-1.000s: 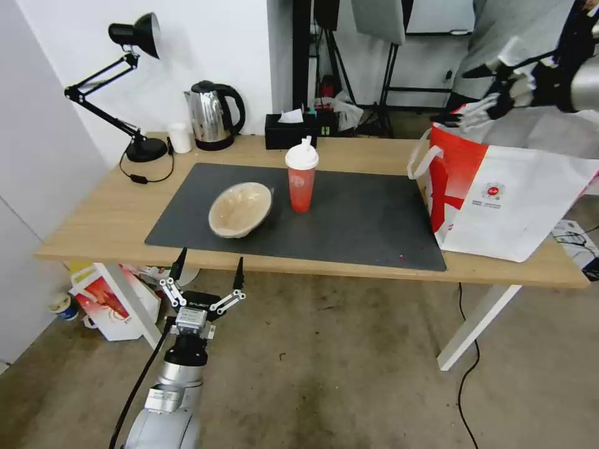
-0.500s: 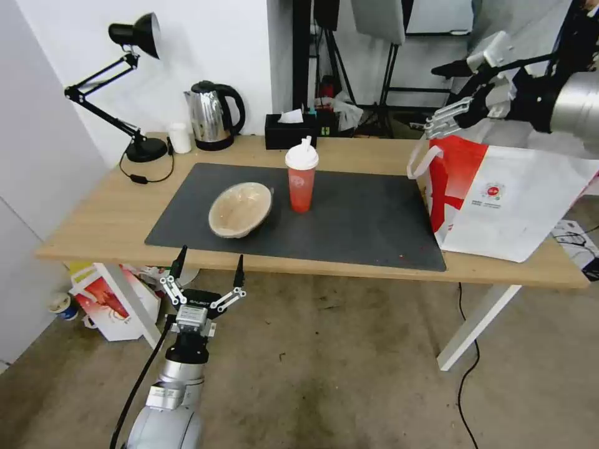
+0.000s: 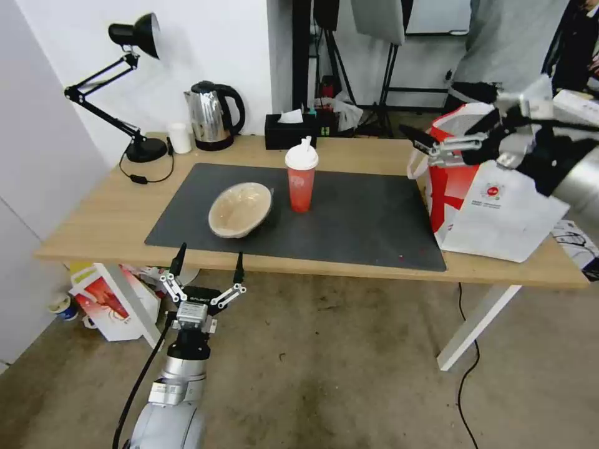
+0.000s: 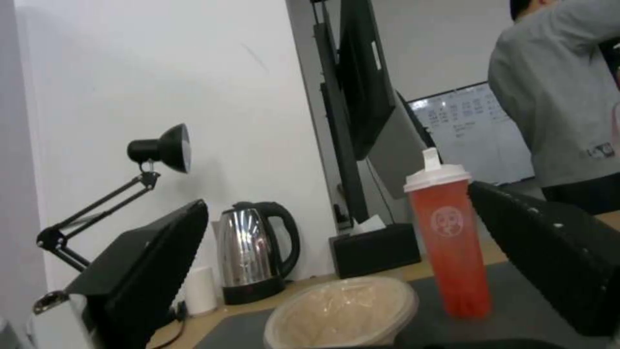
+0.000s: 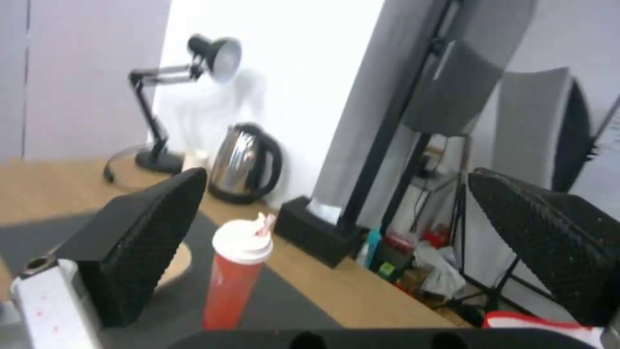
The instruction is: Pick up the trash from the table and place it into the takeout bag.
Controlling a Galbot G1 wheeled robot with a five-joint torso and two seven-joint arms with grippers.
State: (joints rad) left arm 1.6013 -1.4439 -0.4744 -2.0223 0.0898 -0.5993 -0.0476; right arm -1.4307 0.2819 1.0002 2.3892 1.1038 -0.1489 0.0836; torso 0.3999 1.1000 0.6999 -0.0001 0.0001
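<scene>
On the table (image 3: 106, 218), a dark grey mat (image 3: 368, 215) carries the trash: a shallow tan paper bowl (image 3: 240, 209) (image 4: 342, 312) and a tall red drink cup (image 3: 301, 178) (image 4: 449, 242) (image 5: 236, 276) with a white lid. The white and red takeout bag (image 3: 499, 212) stands on the table's right end. My right gripper (image 3: 446, 134) hovers open and empty at the bag's left upper edge, facing the cup. My left gripper (image 3: 209, 265) is open just in front of the table's front edge, in front of the bowl.
Along the back of the table stand a black desk lamp (image 3: 145, 149), a small white cup (image 3: 180, 137), a steel kettle (image 3: 215, 115) and a black tissue box (image 3: 290, 130). A red-and-white box (image 3: 109, 299) sits under the table. A person (image 3: 511, 43) stands behind the bag.
My right gripper has moved across from above the bag's mouth and now hangs at the bag's left upper edge. The left arm has barely moved.
</scene>
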